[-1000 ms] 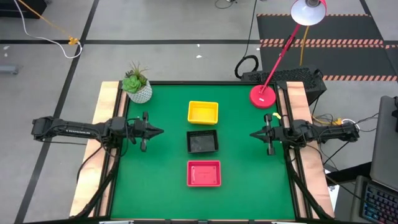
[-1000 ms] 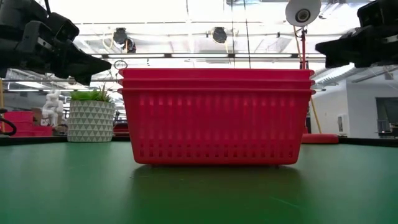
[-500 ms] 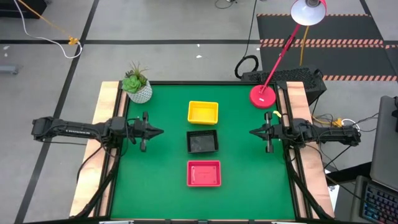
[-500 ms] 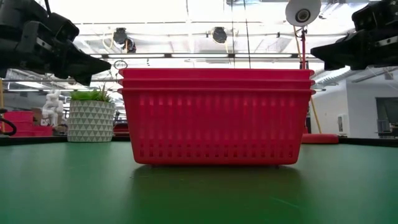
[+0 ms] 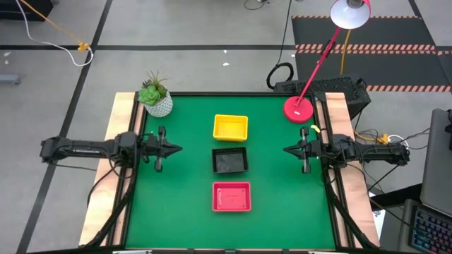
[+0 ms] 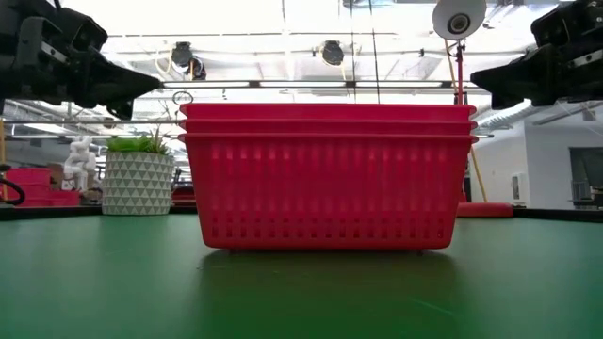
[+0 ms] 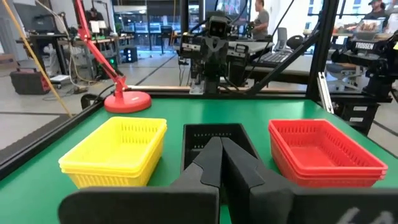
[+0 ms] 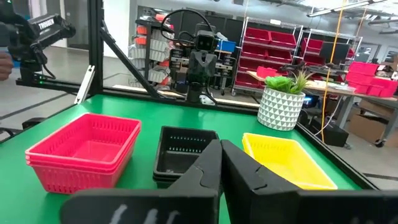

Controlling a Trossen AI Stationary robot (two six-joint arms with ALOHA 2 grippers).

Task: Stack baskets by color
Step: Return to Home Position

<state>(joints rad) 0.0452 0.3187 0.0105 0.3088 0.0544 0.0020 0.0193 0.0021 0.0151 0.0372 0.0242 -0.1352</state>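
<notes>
Three stacks in a column mid-tabletop (image 5: 183, 204) — yellow baskets (image 5: 231, 128) at 12 o'clock, black baskets (image 5: 230, 160) centre, red baskets (image 5: 232, 197) at 6 (three rims visible). Left gripper (image 5: 179, 149) at 9, right gripper (image 5: 286, 150) at 3 — fingers closed, empty.

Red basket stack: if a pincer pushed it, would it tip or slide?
Probably slide: the red stack sits low and wide, flat on the green table. Likely light, given its perforated walls. The three nested baskets should move together.
</notes>
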